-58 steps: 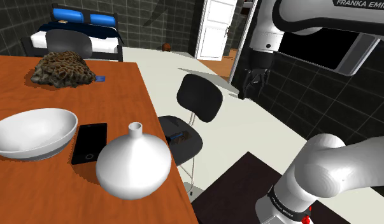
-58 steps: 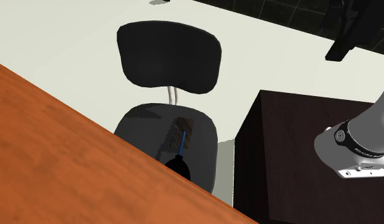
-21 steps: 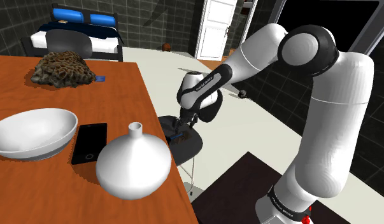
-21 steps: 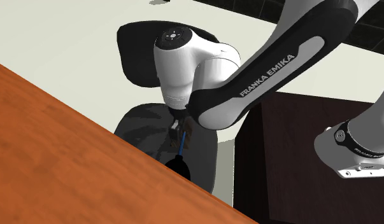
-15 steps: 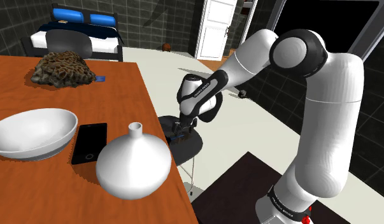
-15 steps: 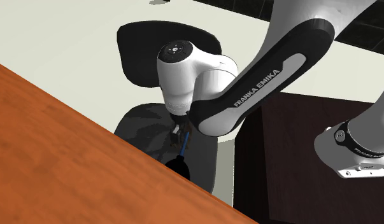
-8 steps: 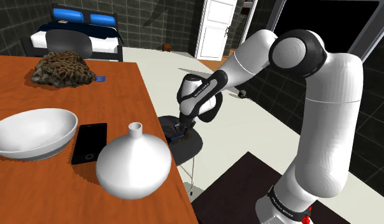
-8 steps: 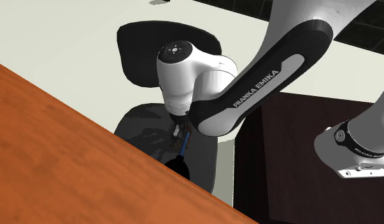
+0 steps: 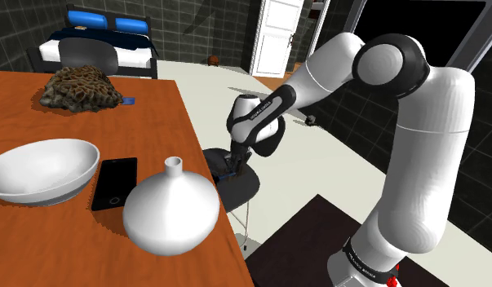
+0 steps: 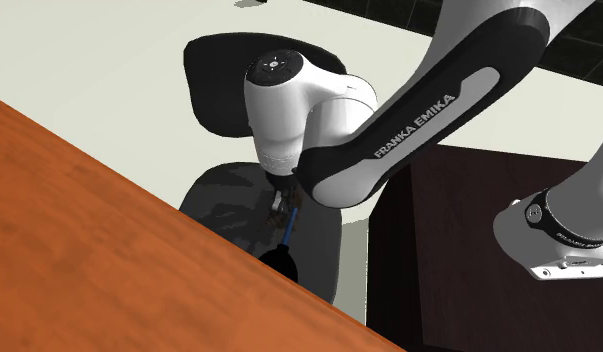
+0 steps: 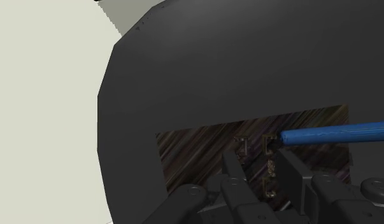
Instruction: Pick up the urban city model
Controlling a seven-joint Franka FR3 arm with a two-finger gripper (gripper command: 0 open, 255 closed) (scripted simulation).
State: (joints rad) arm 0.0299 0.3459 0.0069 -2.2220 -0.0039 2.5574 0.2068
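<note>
fingers [image 11: 234,167] narrowly parted, clasping city model [image 11: 197,151]

The table [image 9: 154,122] shows orange wood grain; the vase [image 9: 170,214] and bowl [image 9: 42,169] are smooth white; the chair seat [image 11: 248,76] is matt; the city model [image 11: 197,153] looks streaked brown.

The counter [image 9: 154,122] is orange-brown with a wood grain. On it, the bowl [image 9: 42,169] and the round vase [image 9: 170,210] near its front edge are plain white. The phone [image 9: 115,183] between them is black, and the lumpy heap [image 9: 79,88] toward its far edge is mottled brown and tan. The chair [image 11: 248,63] is black. The city model [image 11: 197,159] is dark brown with fine slanted streaks, and the rod [image 11: 337,133] over it is bright blue. The claw [image 11: 260,167] is black, the arm [image 9: 432,163] white with dark joints, the stand [image 10: 439,260] dark brown, and the floor [image 9: 317,171] pale cream.
</note>
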